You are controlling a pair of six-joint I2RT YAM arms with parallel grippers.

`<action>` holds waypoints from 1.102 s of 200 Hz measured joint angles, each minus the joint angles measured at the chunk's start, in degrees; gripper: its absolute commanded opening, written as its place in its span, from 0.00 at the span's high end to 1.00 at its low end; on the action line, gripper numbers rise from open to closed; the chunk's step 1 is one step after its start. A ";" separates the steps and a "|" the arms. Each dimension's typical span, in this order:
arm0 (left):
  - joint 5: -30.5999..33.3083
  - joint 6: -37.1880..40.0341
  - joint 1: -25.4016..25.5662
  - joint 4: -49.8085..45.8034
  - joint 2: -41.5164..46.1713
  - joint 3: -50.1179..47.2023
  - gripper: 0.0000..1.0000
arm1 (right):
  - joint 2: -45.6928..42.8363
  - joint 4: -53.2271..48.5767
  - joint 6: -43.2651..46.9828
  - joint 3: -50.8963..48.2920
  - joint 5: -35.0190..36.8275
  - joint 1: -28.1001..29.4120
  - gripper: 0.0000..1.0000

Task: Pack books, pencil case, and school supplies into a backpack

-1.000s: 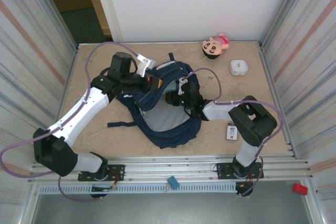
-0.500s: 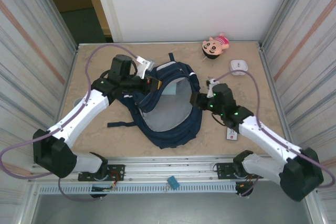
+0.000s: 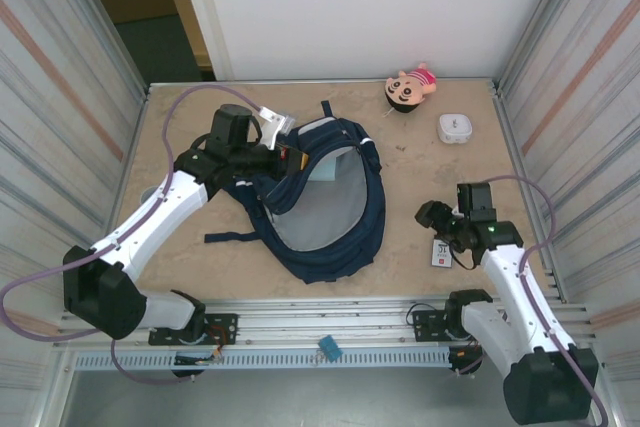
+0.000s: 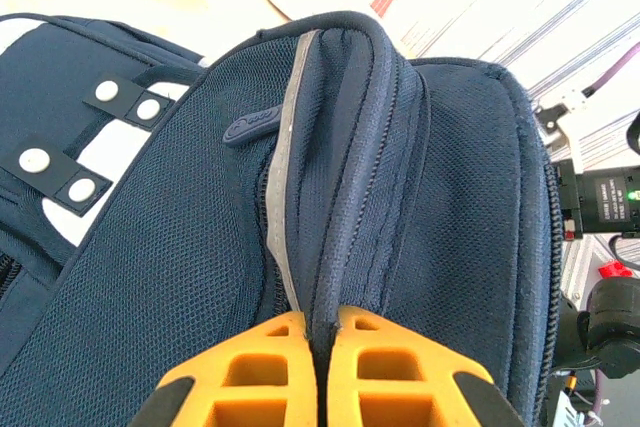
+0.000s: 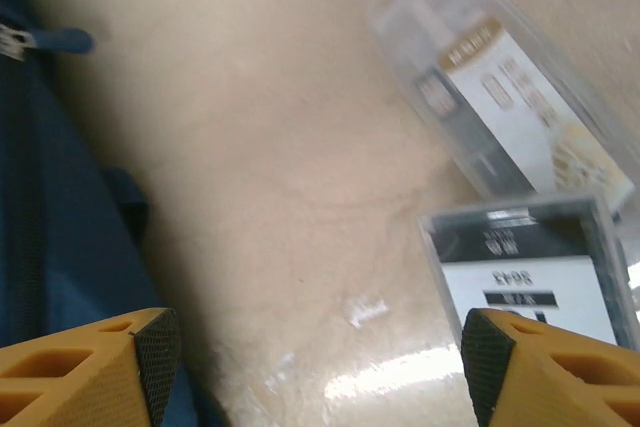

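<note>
Tightly on backpack (image 4: 180, 247): left gripper (image 4: 320, 325)

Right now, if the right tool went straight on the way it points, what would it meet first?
Probably the bare table, between the backpack and the white pack; the right tool stands open, depth unclear.
</note>
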State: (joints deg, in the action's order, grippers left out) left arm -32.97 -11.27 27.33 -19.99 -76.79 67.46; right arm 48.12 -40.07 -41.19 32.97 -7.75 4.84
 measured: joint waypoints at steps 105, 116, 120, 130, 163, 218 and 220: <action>0.02 -0.90 0.00 0.22 0.00 -0.11 1.00 | 14.08 -4.52 -3.39 1.18 5.40 0.00 0.13; 0.02 -0.96 0.00 0.22 0.00 -0.11 1.00 | 15.30 -3.34 -3.34 1.36 3.04 0.00 0.14; 0.02 -1.01 0.00 0.20 0.00 -0.09 1.00 | 15.56 -2.80 -3.34 1.36 1.92 0.00 0.14; 0.04 -1.03 0.00 0.22 0.00 -0.11 1.00 | 15.76 -1.57 -3.37 1.36 -0.42 0.00 0.14; 0.04 -1.03 0.00 0.22 -0.02 -0.11 1.00 | 14.82 1.29 -3.19 1.44 -5.70 0.68 0.14; 0.04 -1.05 0.00 0.26 -0.02 -0.11 1.00 | 14.60 -4.59 2.56 8.13 -3.17 0.98 0.13; 0.02 -1.05 0.00 0.28 -0.02 -0.11 1.00 | 14.73 -4.72 2.71 8.20 -3.15 1.05 0.13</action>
State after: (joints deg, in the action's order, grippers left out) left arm -32.95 -12.32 27.33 -19.70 -76.82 67.35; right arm 62.85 -44.80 -38.48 41.17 -10.90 5.89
